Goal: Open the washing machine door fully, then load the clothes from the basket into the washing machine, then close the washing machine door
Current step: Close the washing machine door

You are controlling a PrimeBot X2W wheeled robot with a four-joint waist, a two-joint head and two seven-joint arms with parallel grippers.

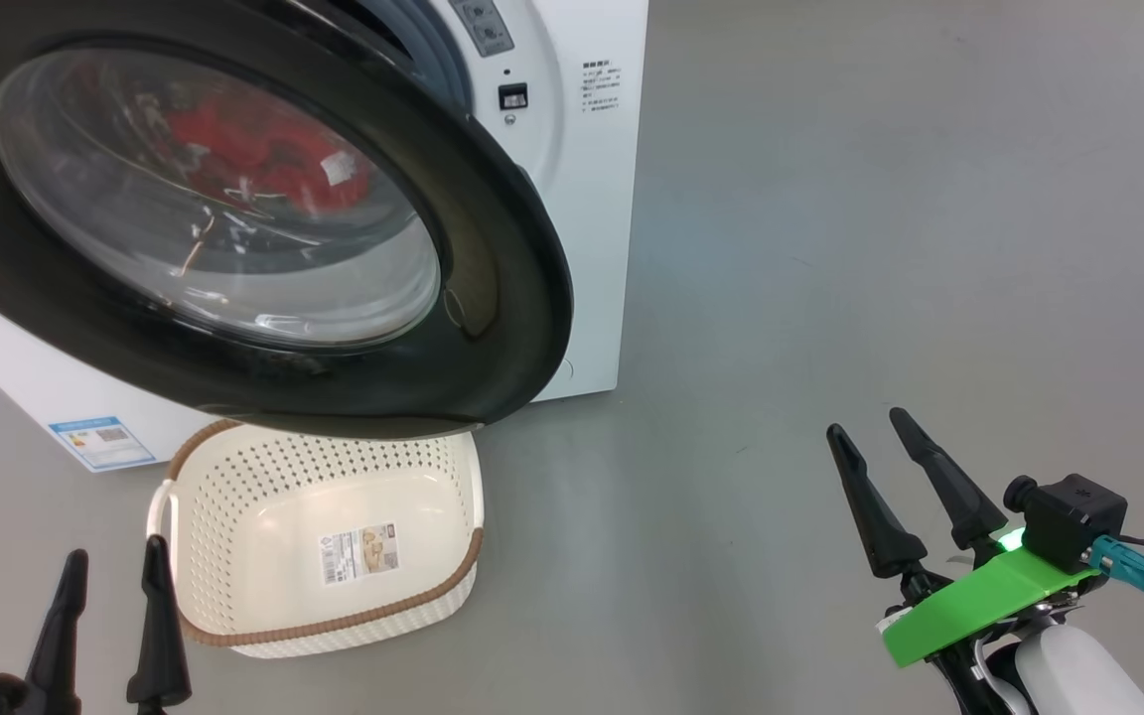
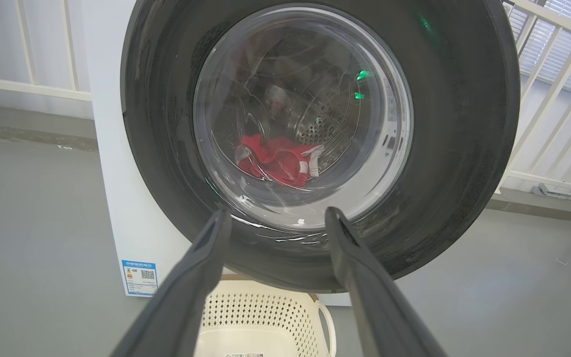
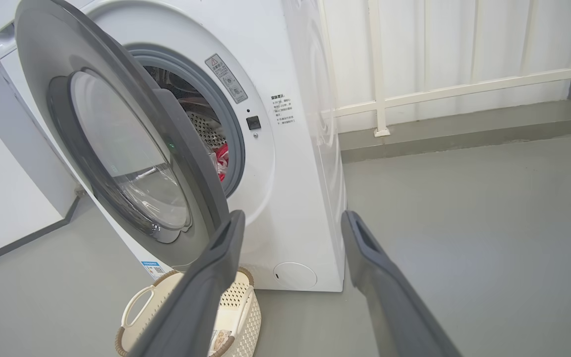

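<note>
The washing machine door [image 1: 493, 298] stands partly open, its glossy black outer face turned toward me, hanging over the basket. Through its glass the red clothes [image 1: 254, 149] lie inside the drum; the left wrist view shows the clothes [image 2: 278, 161] the same way. The cream basket [image 1: 234, 516] sits on the floor below the door with only a label on its bottom. My left gripper [image 1: 110, 571] is open at the lower left, just left of the basket, holding nothing. My right gripper [image 1: 870, 422] is open far to the right, apart from the washing machine [image 1: 582, 199].
Grey floor stretches to the right of the machine. In the right wrist view, the door's grey outer face [image 3: 176, 129] and the gasket [image 3: 233, 148] show, with a white railing [image 3: 379, 94] behind. A round cap [image 3: 294, 275] sits low on the front.
</note>
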